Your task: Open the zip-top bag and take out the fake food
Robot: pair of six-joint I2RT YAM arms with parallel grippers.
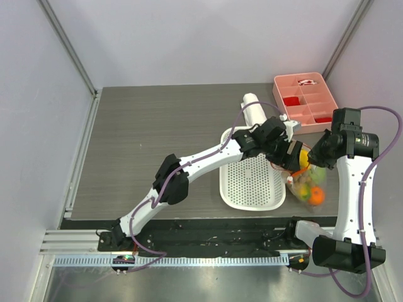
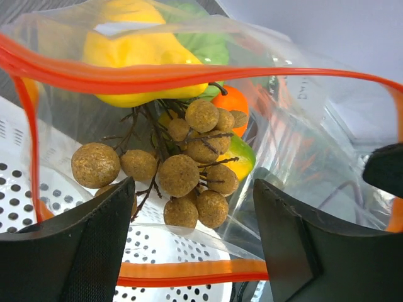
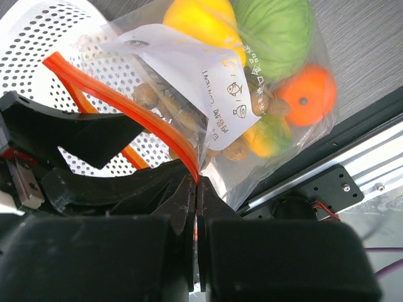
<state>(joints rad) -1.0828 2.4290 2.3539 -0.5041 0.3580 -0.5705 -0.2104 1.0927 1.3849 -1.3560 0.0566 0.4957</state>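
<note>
Two pincers meet at the zip-top bag, which lies near the front right of the worktop, its mouth overlapping the right rim of a white perforated basket. The right pincer is clamped tight on the orange-red zip strip of one lip, pinning that side. The left pincer stands spread wide at the gaping mouth, nothing between its fingers, facing straight in at the fake food.

Nearest the mouth hangs a bunch of brown longans. Behind it sit a yellow bell pepper, an orange, a green-orange mango and a green cabbage-like vegetable, deepest in.

The bag looks thin, crinkly and slick. It will likely buckle and slide unless it is gripped by the stiffer zip strip, where the right pincer already bites. The fruits seem light, hard and smooth, so round ones may squirt out of a pinch. The longans probably offer the best hold, by their twiggy stems or across the cluster, though a stem could snag the film.

Well beyond, at the far right, a pink compartment tray rests apart from everything.
</note>
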